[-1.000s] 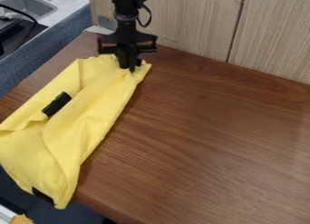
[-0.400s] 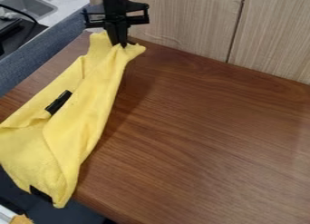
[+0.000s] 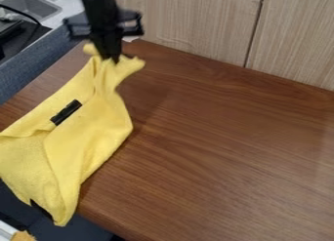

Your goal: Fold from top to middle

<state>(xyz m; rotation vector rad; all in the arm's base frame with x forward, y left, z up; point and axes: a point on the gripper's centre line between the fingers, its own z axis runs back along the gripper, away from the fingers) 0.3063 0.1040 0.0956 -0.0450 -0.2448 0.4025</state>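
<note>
Gripper (image 3: 112, 58) clamped on yellow cloth's (image 3: 88, 132) top end, rest of cloth hanging below it & spread twd viewer, w/ blk strip (image 3: 66, 112) below gripper.

"What's on the far side?"
"A wall (image 3: 196, 25) of pale wood grain, with a dark seam (image 3: 254, 30) running down it."
"And the bench (image 3: 228, 152)?"
"Brown wood, the grain showing, with a faint sheen toward the right."
"Far left?"
"A grey sink (image 3: 32, 5) in a pale worktop (image 3: 69, 7), beside a blue-grey panel (image 3: 36, 67)."
</note>
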